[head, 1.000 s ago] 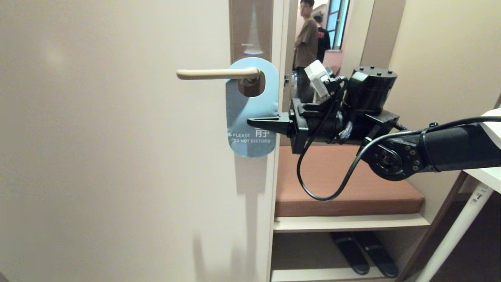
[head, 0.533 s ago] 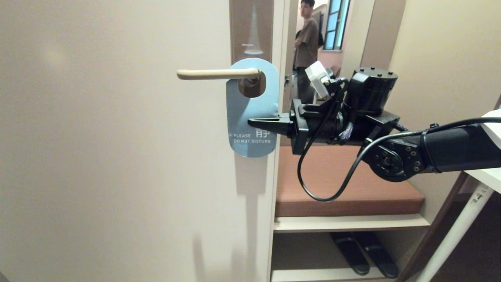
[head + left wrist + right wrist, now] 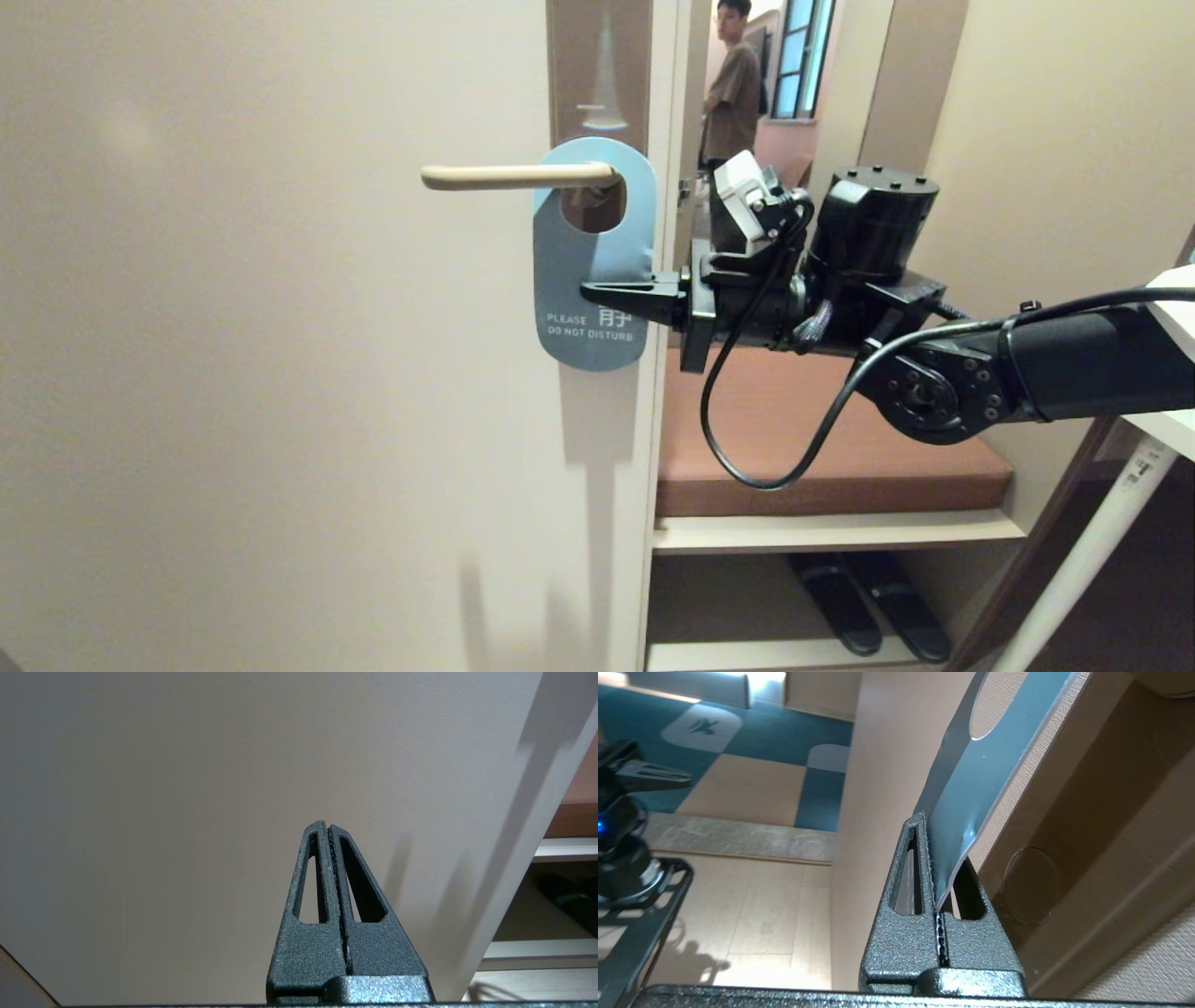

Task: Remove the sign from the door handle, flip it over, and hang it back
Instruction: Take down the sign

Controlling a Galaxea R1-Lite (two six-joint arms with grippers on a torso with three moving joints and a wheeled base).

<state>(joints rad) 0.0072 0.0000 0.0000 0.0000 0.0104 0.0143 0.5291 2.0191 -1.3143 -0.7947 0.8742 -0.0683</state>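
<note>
Location: hotel room entrance. Indicators: "DO NOT DISTURB" sign (image 3: 592, 271) on door handle (image 3: 515, 175); padded bench (image 3: 826, 439) above slippers (image 3: 864, 605).

Sign (image 3: 590, 280): blue face showing, "PLEASE DO NOT DISTURB", hanging by its hole on the door handle (image 3: 518, 175), centre of frame.
Right gripper (image 3: 597, 292): reaches in from the right, clamped on the sign's right edge.
Person (image 3: 731, 89): standing, top of frame.
</note>
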